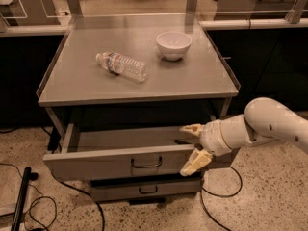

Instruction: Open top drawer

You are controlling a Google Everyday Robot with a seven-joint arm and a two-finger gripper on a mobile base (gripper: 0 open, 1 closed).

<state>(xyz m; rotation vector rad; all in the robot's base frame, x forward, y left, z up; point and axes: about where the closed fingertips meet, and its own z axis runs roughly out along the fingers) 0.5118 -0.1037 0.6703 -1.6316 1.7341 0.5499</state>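
The robot's hand (193, 146), fingers spread, straddles the right end of the top drawer (96, 165), which stands partly out beneath the front edge of the surface (192, 78). The grey metal front looks stiff and smooth and would probably slide with some weight on its runners. The small dark loop handle (147, 163) at its centre seems the surest hold. Above, a plastic bottle (122, 66) lies left of centre, and a white bowl (173, 44) sits toward the rear edge.

Speckled floor (269, 211), dark counters (19, 81), glass partitions (29, 4) behind
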